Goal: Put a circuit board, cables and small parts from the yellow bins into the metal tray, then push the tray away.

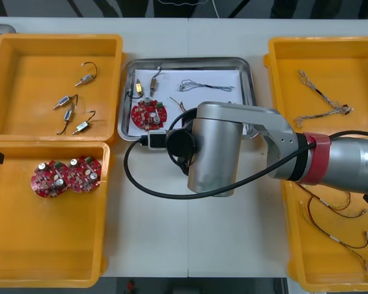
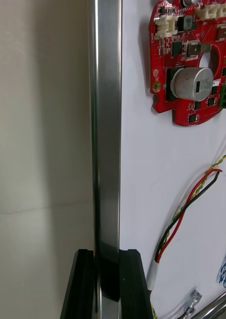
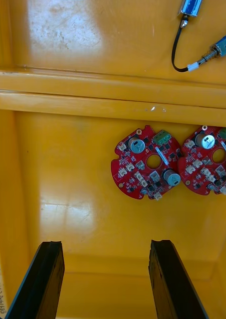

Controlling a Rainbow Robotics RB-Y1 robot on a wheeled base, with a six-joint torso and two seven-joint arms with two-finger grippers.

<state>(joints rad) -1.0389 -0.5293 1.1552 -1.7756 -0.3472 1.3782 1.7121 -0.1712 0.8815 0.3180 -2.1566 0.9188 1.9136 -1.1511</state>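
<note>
The right gripper (image 2: 107, 256) is clamped on the metal tray (image 2: 106, 124): one black finger sits outside its shiny rim and the other inside, the rim pinched between them. Inside the tray, just beyond the inner finger, lie a red and yellow cable (image 2: 185, 214), a small clear plastic plug and a bit of blue and white cable (image 2: 225, 269); farther along the rim rests a red circuit board (image 2: 190, 65) on the white lining. In the front view the right arm (image 1: 214, 147) reaches from the right edge to the centre and covers the tray's near edge, and the tray sits at upper centre between the bins. The left gripper (image 3: 105, 244) hangs open, fingers well apart, above the near left bin (image 3: 68, 174), which holds two spare boards (image 3: 147, 162) side by side, just touching; that bin fills the lower left of the front view. The far left bin (image 1: 24, 67), upper left, holds loose metal parts (image 1: 86, 76) with black leads. The far right bin (image 1: 319, 61) holds twisted cables (image 1: 322, 104), and the near right bin (image 1: 294, 245) thin red and yellow wires (image 1: 337, 226)
</note>
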